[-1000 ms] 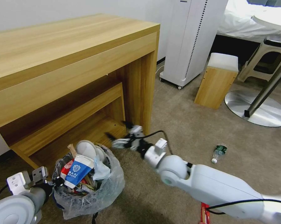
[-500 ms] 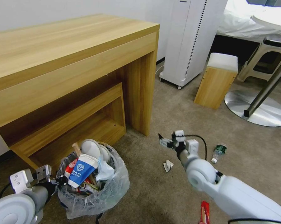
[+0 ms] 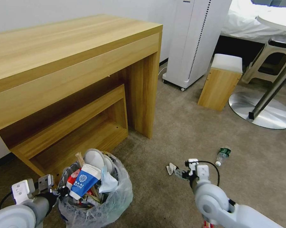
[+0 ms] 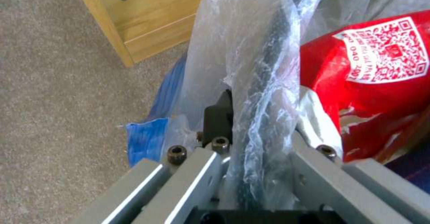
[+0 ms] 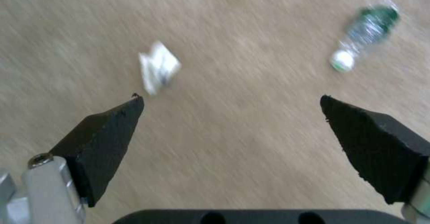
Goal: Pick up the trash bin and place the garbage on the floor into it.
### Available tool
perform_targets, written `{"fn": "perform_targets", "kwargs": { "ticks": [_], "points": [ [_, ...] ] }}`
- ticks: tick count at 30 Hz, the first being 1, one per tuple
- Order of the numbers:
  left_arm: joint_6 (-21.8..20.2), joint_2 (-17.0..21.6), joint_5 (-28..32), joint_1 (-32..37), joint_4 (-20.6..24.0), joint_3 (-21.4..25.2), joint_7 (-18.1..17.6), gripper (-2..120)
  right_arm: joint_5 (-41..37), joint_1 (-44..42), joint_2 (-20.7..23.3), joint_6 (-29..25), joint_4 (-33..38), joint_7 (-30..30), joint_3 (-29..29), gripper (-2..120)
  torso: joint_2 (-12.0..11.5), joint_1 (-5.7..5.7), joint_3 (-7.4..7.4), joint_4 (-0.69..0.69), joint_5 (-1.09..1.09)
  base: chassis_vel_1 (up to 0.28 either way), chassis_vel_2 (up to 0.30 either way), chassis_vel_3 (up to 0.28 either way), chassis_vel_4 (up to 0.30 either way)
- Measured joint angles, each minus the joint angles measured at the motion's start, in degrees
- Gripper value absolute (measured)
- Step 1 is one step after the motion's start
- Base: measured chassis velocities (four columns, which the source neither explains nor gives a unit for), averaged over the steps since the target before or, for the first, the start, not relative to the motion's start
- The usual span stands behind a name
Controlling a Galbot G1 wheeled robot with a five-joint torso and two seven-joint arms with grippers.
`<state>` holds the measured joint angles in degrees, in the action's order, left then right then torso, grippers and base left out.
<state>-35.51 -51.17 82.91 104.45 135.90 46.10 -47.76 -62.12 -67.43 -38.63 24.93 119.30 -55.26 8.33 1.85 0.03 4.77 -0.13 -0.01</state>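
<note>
The garbage, a white scrap point(image 5: 159, 66), lay just ahead of the spread right hand point(image 5: 233, 103); left hand point(image 4: 251, 150) pinched the trash bin point(image 3: 95, 202) rim.

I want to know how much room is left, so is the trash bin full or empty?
Full. The trash bin is heaped above its rim with a cup, wrappers and tissue; the left gripper grips its edge.

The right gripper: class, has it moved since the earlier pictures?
Yes. The right gripper has swung away from the wooden desk leg, toward the robot, and now hangs open over the carpet beside the white scrap.
</note>
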Motion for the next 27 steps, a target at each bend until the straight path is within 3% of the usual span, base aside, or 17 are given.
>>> {"fn": "perform_targets", "kwargs": {
  "ticks": [9, 11, 14, 17, 21, 27],
  "points": [
    [0.2, -0.5, -1.2, 1.0, -0.2, 0.0, 0.5, 0, -3.2, -5.7, 4.4, 0.0, 1.3, -3.2, -2.1, 100, 0.0, 0.0, 0.0, 0.01, 0.04, 0.0, 0.0, 0.0, 0.0],
    [0.3, -0.7, -2.2, 1.7, -0.7, 0.2, 1.0, 0, -8.8, -7.5, 3.9, -0.2, 3.0, -7.6, -3.0, 100, 0.0, 0.0, 0.0, 0.01, 0.02, 0.0, 0.0, 0.0, 0.0],
    [0.4, -0.8, -2.6, 2.0, -1.1, 0.4, 1.5, 0, -10.7, -9.7, 3.1, 0.2, 3.6, -8.5, -5.5, 100, 0.0, 0.0, 0.0, 0.01, 0.02, 0.0, 0.0, 0.0, 0.0],
    [0.5, -0.8, -3.0, 2.2, -1.5, 0.4, 1.9, 0, -10.6, -11.5, 3.1, 0.7, 3.3, -7.6, -7.6, 100, 0.0, 0.0, 0.0, 0.01, 0.01, 0.0, 0.0, 0.0, 0.0],
    [0.7, -1.0, -3.4, 1.9, -2.2, 0.2, 2.0, 0, -4.4, -15.1, 3.6, 1.2, -0.1, -3.6, -9.0, 100, 0.0, 0.0, 0.0, 0.01, 0.01, 0.0, 0.0, 0.0, 0.0],
    [1.0, -0.5, -3.5, 2.0, -2.3, 0.3, 1.9, 0, 1.5, -24.0, 7.6, -2.0, -0.6, 4.7, -10.9, 100, 0.0, 0.0, 0.0, 0.0, 0.02, 0.0, 0.0, 0.0, 0.0]
  ]
}}
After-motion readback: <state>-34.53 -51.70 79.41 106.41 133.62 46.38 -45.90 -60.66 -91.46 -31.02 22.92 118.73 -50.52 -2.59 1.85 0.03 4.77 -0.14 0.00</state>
